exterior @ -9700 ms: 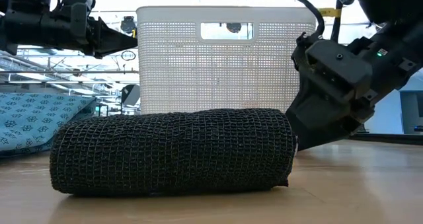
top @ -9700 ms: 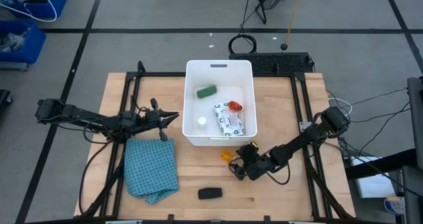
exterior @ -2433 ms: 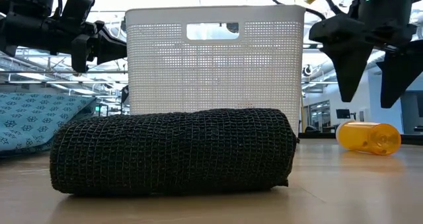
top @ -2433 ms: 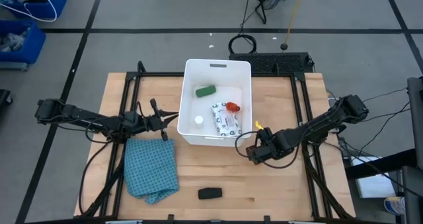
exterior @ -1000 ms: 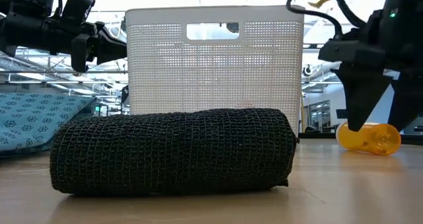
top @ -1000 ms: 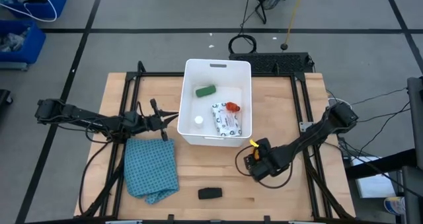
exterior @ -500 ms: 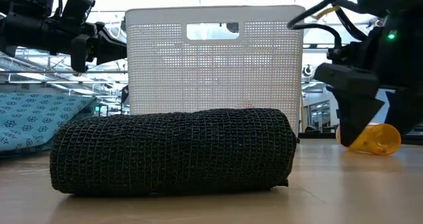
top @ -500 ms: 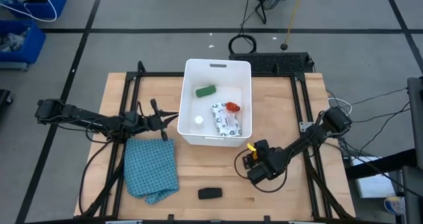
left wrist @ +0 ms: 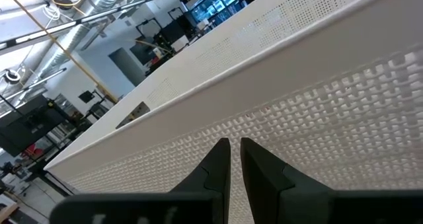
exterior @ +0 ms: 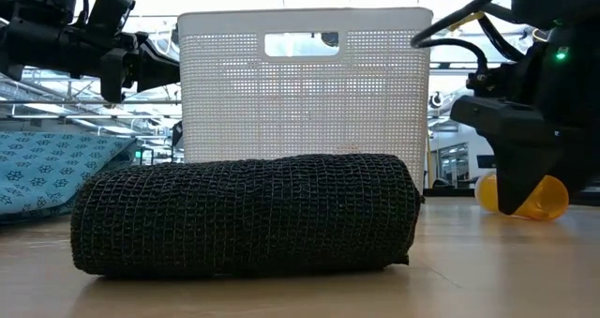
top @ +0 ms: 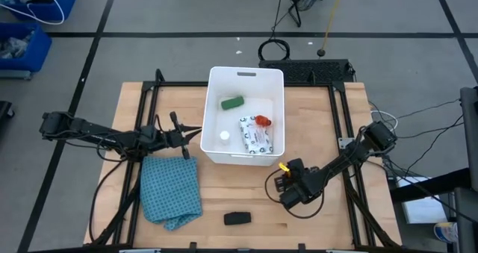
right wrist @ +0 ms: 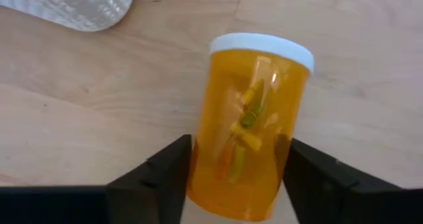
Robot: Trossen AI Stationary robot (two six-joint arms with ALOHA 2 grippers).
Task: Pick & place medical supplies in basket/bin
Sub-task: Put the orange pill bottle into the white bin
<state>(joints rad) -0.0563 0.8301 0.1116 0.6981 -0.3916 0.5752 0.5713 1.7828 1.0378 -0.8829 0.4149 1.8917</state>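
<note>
Bottle (right wrist: pixel 248 125), orange and see-through with a white cap, lies on its side on the bench (top: pixel 224 197) just off the tub's (top: pixel 216 81) 5 o'clock corner. The right gripper (right wrist: pixel 232 174) is down low over it, one finger on each side of the body, the jaws straddling the bottle; whether they press it I cannot tell. That arm stretches in low from 3 o'clock. The left gripper (left wrist: pixel 235 163) hangs at the tub's 9 o'clock wall, jaws nearly together on nothing. Inside the tub lie the green piece (top: pixel 233 102), packet (top: pixel 255 138) and red tube (top: pixel 263 121). The black piece (top: pixel 237 219) sits at 6 o'clock, beside the cloth (top: pixel 172 191)
</note>
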